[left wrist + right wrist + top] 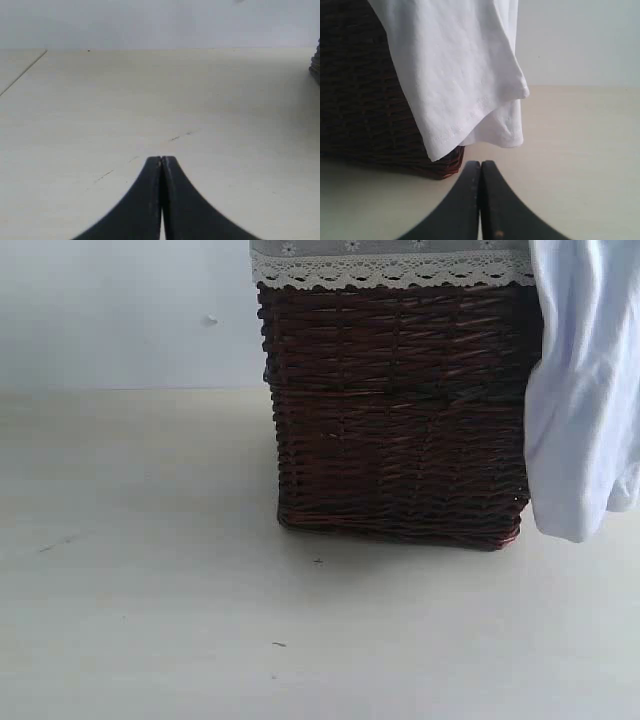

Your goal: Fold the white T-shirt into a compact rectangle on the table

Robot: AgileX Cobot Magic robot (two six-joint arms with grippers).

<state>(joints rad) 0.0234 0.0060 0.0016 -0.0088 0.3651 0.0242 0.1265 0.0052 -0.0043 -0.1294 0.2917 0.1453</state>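
The white T-shirt hangs over the right side of a dark wicker basket, its hem dangling a little above the table. In the right wrist view the shirt drapes down the basket's side, just ahead of my right gripper, which is shut with nothing in it. My left gripper is shut and empty too, well above bare table. Neither gripper shows in the exterior view.
The basket has a white lace trim along its top edge. A pale wall stands behind the table. A basket corner shows at the edge of the left wrist view. Small dark specks dot the table.
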